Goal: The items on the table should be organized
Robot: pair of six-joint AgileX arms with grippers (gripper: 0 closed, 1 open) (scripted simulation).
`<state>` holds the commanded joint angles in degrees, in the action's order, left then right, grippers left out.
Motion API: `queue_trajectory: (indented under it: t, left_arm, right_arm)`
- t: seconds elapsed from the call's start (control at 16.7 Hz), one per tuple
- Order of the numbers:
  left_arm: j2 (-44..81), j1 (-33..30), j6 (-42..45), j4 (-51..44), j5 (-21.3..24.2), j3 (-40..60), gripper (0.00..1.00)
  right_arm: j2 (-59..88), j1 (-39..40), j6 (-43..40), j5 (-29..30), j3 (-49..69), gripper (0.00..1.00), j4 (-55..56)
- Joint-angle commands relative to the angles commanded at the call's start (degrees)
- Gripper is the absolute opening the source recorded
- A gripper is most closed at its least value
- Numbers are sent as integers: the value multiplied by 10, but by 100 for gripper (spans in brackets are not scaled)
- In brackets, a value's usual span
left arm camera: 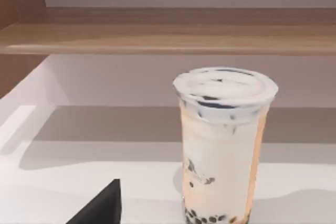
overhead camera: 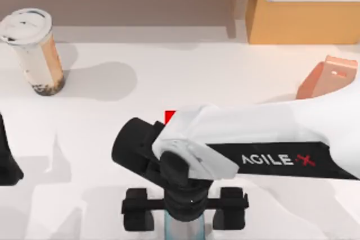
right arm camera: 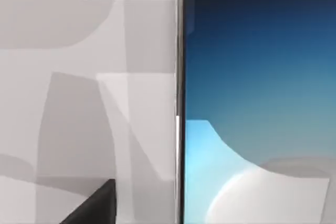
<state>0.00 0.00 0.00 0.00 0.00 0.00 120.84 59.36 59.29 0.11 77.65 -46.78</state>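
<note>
Right arm (overhead camera: 270, 139) (lettered "AGILE X") reaches over smartphone (right arm camera: 257, 103).

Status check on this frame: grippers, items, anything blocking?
Right gripper low over smartphone at the near edge. Left arm parked at the left. Milk tea cup upright, far left. Nothing blocking.

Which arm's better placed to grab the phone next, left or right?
Right. The right gripper sits directly over the black-framed smartphone with the glowing blue-white screen, which looms close in the right wrist view. The left gripper is parked at the table's left edge, facing the white-lidded milk tea cup.
</note>
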Motion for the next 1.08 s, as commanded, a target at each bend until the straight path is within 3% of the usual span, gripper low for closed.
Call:
queue_trajectory:
  t: [0.18, 0.96, 1.08]
  left_arm:
    - [0, 0, 0, 0, 0, 0, 100]
    - [0, 0, 0, 0, 0, 0, 100]
    - [0, 0, 0, 0, 0, 0, 100]
  right_arm:
    - [0, 0, 0, 0, 0, 100, 0]
    - [0, 0, 0, 0, 0, 2, 0]
    - [0, 0, 0, 0, 0, 0, 0]
